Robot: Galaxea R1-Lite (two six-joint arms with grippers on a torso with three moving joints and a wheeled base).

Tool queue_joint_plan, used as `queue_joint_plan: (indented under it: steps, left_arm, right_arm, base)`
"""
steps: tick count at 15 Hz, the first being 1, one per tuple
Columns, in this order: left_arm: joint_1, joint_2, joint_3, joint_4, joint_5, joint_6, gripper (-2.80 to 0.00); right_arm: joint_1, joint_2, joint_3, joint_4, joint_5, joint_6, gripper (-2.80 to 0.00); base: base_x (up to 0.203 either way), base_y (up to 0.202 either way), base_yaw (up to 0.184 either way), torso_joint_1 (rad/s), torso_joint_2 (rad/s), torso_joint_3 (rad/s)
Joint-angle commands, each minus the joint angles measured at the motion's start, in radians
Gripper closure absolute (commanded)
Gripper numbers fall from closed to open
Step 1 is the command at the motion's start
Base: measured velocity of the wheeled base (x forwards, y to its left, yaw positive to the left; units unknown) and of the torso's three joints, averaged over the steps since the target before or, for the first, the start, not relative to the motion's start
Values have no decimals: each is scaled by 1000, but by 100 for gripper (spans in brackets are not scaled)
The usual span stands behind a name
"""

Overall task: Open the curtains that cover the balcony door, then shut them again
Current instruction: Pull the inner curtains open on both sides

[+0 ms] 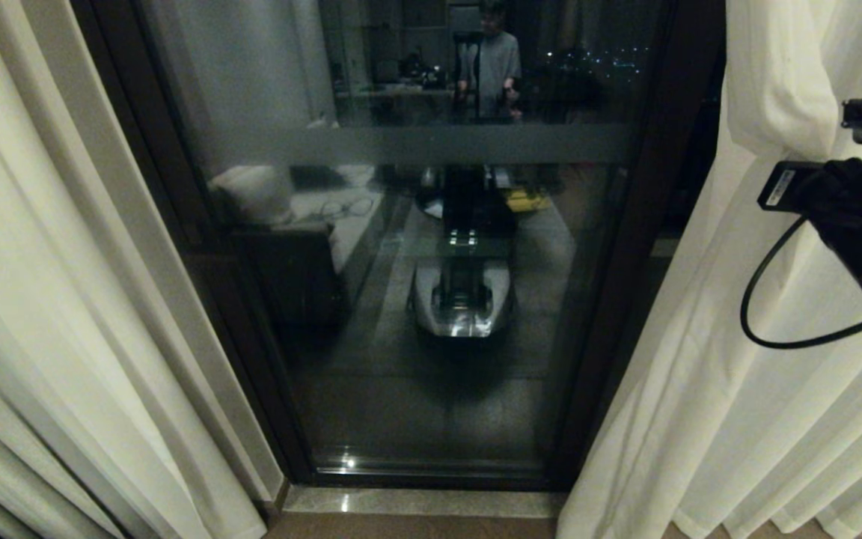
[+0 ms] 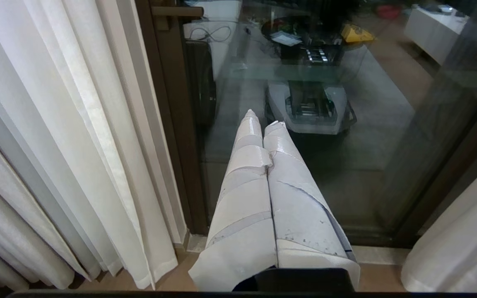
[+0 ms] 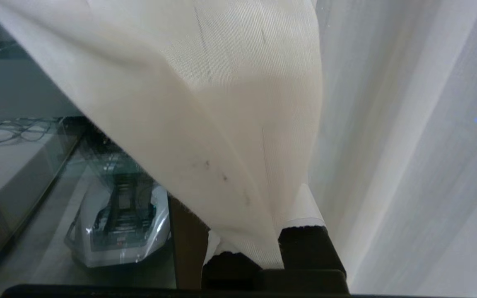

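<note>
The curtains are drawn apart into two cream panels: the left panel (image 1: 64, 299) and the right panel (image 1: 738, 419). Between them the balcony door (image 1: 416, 389) shows as dark reflective glass with a frosted band. At the right edge of the head view my right arm (image 1: 861, 217) reaches into the right panel. My right gripper (image 3: 263, 223) is shut on that panel's inner edge, with fabric (image 3: 222, 103) bunched and draped over its fingers. My left gripper (image 2: 263, 120) hangs low in front of the door, its white-wrapped fingers (image 2: 242, 198) pressed together and holding nothing.
The door's dark frame (image 1: 610, 299) stands beside the right panel. A pale stone threshold (image 1: 423, 500) runs along the door's foot, with wood floor in front. The glass reflects my own base (image 1: 462, 299) and a standing person (image 1: 491, 64).
</note>
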Motion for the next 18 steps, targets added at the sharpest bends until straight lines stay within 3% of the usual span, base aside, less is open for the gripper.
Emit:
queue_joint_plan:
  steps: [1, 18]
  left_arm:
    - [0, 0, -1, 0, 1, -1, 0]
    - [0, 0, -2, 1, -1, -4, 0]
  right_arm:
    - [-1, -17, 33, -21, -6, 0, 0]
    - [-30, -47, 171, -104, -28, 8, 0]
  base:
    - [0, 0, 0, 0, 0, 0]
    - [0, 0, 0, 0, 0, 0]
